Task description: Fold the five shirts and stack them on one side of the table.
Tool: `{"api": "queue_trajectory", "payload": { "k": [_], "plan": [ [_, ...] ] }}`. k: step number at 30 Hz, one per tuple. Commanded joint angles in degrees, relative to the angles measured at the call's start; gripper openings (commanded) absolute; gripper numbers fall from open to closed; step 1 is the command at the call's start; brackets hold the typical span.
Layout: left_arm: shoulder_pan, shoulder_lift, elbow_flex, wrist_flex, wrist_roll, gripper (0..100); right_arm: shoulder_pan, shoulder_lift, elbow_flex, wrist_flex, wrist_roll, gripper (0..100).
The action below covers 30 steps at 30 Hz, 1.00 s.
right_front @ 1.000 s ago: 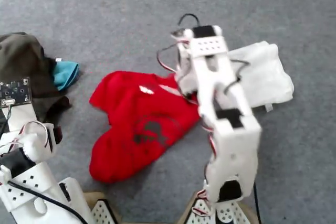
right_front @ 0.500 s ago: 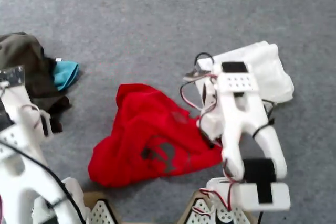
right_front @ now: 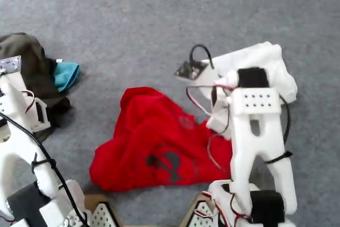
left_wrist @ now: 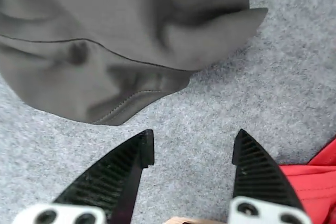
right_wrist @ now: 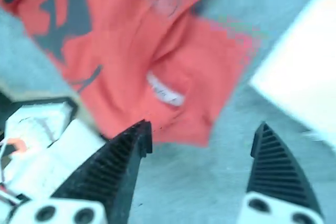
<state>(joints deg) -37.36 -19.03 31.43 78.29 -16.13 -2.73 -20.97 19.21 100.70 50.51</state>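
A crumpled red shirt (right_front: 154, 142) with a dark print lies at the table's front middle. A white shirt (right_front: 265, 73) lies folded at the right, partly behind the right arm. At the left edge a dark olive shirt (right_front: 24, 62) is heaped beside a teal one (right_front: 66, 74). My right gripper (right_wrist: 202, 135) is open above the red shirt (right_wrist: 173, 61), with the white shirt (right_wrist: 304, 82) close by. My left gripper (left_wrist: 194, 148) is open over bare cloth next to the olive shirt (left_wrist: 115, 40); the red shirt (left_wrist: 315, 174) is off to one side.
The table is covered in grey felt (right_front: 133, 25), bare across the back. The arm bases (right_front: 212, 213) stand at the front edge. The right arm (right_front: 255, 131) rises between the red and white shirts.
The right arm pulled back toward the front, dragging the red shirt's far part over and bunching it, then let go. The left arm turned a little at the left edge near the olive shirt.
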Motion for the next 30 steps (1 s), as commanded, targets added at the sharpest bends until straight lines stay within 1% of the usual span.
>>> {"api": "queue_trajectory", "payload": {
  "k": [1,6,9,12,13,14,17,21,23,25,30],
  "plan": [
    [0.6,-0.1,-3.0,-0.7,0.8,26,-3.6,5.8,-13.9,0.6,-4.0,31.3],
    [3.5,-0.4,-2.8,-0.5,1.4,25,-13.9,22.5,-31.3,0.5,-11.8,29.8],
    [4.0,0.0,-2.8,-0.7,2.6,23,-20.1,33.5,-41.5,0.5,-16.7,19.2],
    [3.1,0.2,-2.3,-0.4,2.7,22,-24.4,44.2,-50.8,0.5,-17.6,5.4],
    [2.4,0.2,-2.1,-0.3,2.7,22,-25.3,47.3,-53.5,0.5,-17.6,3.1],
    [1.9,0.0,-1.5,-0.4,2.7,22,-26.2,50.2,-56.0,0.5,-17.6,2.9],
    [0.5,0.2,-0.8,-0.7,2.5,22,-27.8,56.0,-61.8,0.5,-17.6,9.0],
    [-0.4,0.3,-0.3,-0.8,2.5,22,-29.0,57.8,-66.0,0.5,-17.6,25.3],
    [-0.6,0.3,-0.1,-0.8,2.5,22,-29.4,57.8,-66.5,0.5,-17.2,31.1],
    [-0.6,0.3,-0.1,-0.8,2.5,22,-29.5,57.8,-66.3,0.5,-14.9,31.5],
    [-0.6,0.3,-0.1,-0.8,2.5,22,-29.5,57.8,-64.0,0.5,-9.0,26.2]
  ]
}}
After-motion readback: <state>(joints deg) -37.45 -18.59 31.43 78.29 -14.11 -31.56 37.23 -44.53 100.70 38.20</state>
